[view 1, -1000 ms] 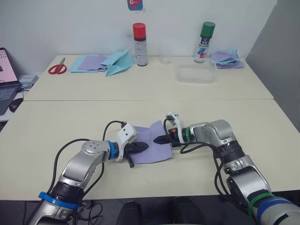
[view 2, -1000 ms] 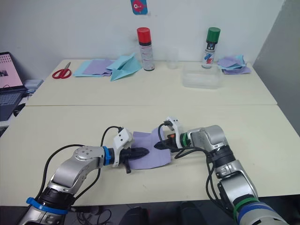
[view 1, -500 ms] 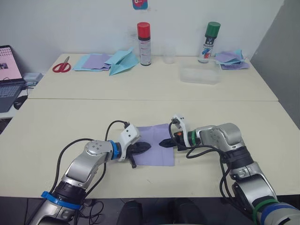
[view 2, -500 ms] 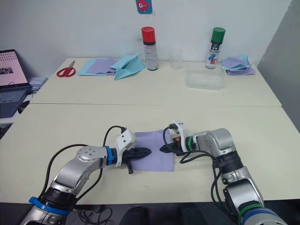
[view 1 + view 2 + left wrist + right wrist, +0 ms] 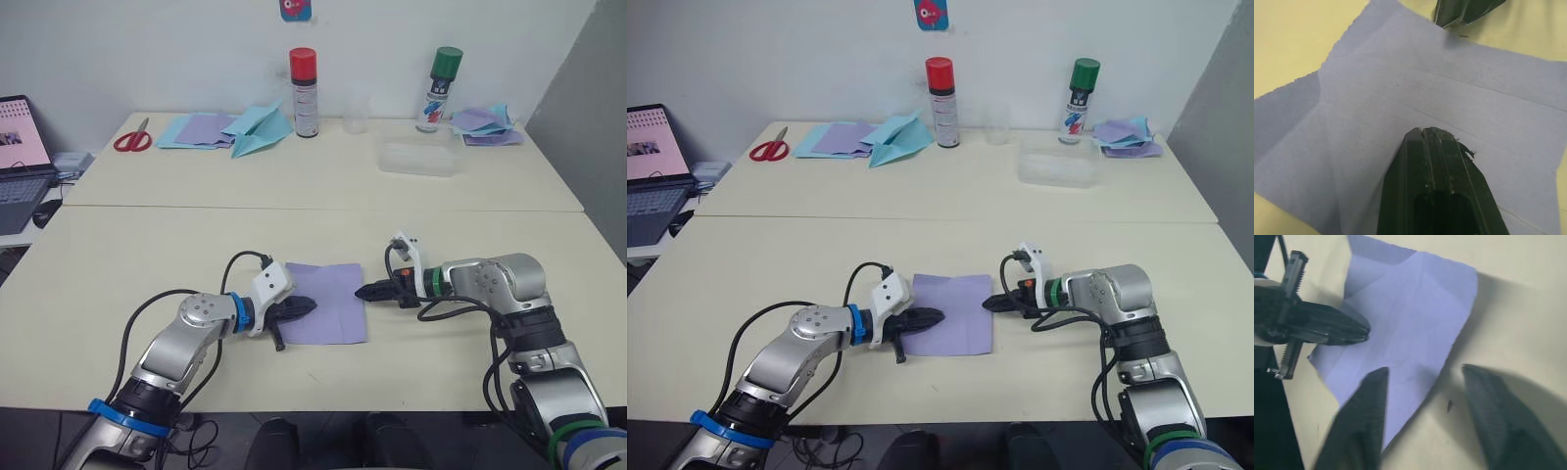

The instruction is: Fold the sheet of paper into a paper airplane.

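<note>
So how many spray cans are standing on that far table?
2. The red-capped spray can stands beside the light-blue paper airplane; the green-capped spray can stands near the far right paper pile.

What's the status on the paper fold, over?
Left gripper shut, tip pressed on the lavender sheet of paper. Right gripper open, at the sheet's right edge, holding nothing. Sheet flat, creased, no airplane yet. Nothing obstructing.

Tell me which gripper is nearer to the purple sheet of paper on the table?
The left. The left gripper rests its shut fingers on the sheet of paper, near its left edge. The right gripper is open at the right edge, beside the paper.
</note>
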Robot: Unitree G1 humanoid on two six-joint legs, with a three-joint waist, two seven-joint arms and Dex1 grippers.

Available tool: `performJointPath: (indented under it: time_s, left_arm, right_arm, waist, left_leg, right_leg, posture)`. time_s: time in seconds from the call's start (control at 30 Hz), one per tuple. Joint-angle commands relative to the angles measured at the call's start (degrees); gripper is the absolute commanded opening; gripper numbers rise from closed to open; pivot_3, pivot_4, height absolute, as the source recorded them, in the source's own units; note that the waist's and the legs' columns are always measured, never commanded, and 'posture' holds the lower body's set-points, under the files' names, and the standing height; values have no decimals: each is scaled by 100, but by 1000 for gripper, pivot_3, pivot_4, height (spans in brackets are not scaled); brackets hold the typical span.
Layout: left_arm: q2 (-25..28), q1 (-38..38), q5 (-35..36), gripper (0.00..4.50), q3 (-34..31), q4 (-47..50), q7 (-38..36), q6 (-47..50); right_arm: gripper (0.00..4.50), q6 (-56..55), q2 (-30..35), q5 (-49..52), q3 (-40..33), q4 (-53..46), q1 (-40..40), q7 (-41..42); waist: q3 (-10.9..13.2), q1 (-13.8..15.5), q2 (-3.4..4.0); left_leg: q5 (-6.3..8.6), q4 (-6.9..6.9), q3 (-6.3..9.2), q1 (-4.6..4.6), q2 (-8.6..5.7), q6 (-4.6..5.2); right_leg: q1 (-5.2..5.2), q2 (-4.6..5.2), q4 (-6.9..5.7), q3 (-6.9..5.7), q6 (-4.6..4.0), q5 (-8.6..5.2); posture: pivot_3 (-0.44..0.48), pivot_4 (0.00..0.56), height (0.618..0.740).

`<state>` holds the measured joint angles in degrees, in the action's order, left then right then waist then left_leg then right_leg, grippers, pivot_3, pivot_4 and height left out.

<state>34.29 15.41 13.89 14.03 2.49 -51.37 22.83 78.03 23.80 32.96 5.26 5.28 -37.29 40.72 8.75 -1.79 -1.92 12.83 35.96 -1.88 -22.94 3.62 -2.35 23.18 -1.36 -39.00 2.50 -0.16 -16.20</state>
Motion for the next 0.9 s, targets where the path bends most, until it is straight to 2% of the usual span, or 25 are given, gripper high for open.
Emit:
performJointPath:
  time_s: [0.03, 0.1, 0.2, 0.27, 0.3, 0.4, 0.47, 0.6, 0.7, 0.8, 0.9]
  left_arm:
    - [105, -140, -354, 0, 119, -411, 43, 46]
    - [143, -146, -399, 0, 135, -448, 28, -39]
    - [174, -164, -419, 0, 124, -472, 7, -99]
    - [182, -168, -419, 0, 121, -487, 6, -119]
    - [164, -150, -479, 0, 135, -560, 60, -187]
    - [78, -100, -553, 0, 134, -707, 150, -337]
    - [55, -95, -543, 0, 120, -725, 140, -365]
    - [157, -85, -749, 0, 230, -840, 102, -518]
    - [158, -98, -752, 0, 199, -841, 92, -525]
    - [182, -97, -763, 0, 186, -841, 80, -537]
    - [181, -109, -774, 0, 179, -827, 97, -535]
  right_arm:
    - [3716, 133, 334, 71, -268, -257, 70, -25]
    - [4426, -396, 456, -39, -396, -537, 89, -54]
    - [4469, -1661, 311, -187, -503, -1130, 99, -22]
    - [4469, -2330, 94, -269, -411, -1428, 209, 12]
    - [4469, -2847, -1, -516, -132, -1506, 356, 36]
    - [3528, -4171, -464, -1301, 655, -1338, 778, -203]
    - [2796, -4599, -678, -1557, 845, -1172, 896, -310]
    - [1313, -4691, -1145, -2013, 1374, -752, 1127, -664]
    - [141, -4654, -1108, -2334, 1605, -605, 1240, -722]
    - [36, -4824, -788, -2743, 1756, -307, 1321, -709]
    - [36, -4925, -626, -2820, 1488, -21, 1370, -839]
  waist:
    - [0, 1, 0]
    - [0, 2, 0]
    - [3, -13, 6]
    - [1, -26, 10]
    - [1, -24, 11]
    - [-8, -9, 8]
    - [-4, -2, 15]
    - [-3, -3, 16]
    - [-3, -3, 17]
    - [-5, -4, 16]
    - [-21, -5, 15]
  left_leg:
    - [0, 0, 0, 0, 0, 0]
    - [0, 0, -1, -1, 0, 0]
    - [0, 0, -7, -2, -2, 0]
    - [0, -1, -7, 1, -3, 0]
    - [0, -2, -5, 3, -3, 0]
    - [0, -2, 3, 5, 1, 0]
    - [0, -2, 2, 4, 5, 0]
    - [-1, 5, 0, 4, 5, 1]
    - [-3, 4, 0, 6, 6, 3]
    - [-3, 5, -2, 5, 4, 5]
    - [-4, 4, -5, 12, 2, 5]
  right_leg:
    - [-1, 0, 0, -1, 0, 0]
    - [-1, 1, 1, 1, 0, 0]
    - [1, 2, 2, 7, 1, 0]
    - [1, -3, 2, 7, 3, 1]
    - [1, -6, 1, 5, 3, 1]
    - [-2, -26, 1, -8, 3, 1]
    - [-2, -26, -1, -14, 2, 1]
    - [-1, -22, -6, 5, 3, 7]
    - [-2, -4, -6, 6, 3, 7]
    - [-3, 0, -4, 7, 3, 7]
    - [-6, 2, -3, 9, 3, 7]
  posture:
    - [0, 150, 740]
    - [0, 150, 740]
    - [0, 150, 740]
    - [0, 150, 740]
    - [0, 150, 740]
    - [0, 150, 740]
    - [0, 150, 740]
    - [0, 150, 740]
    - [0, 150, 740]
    - [0, 150, 740]
    - [0, 150, 740]
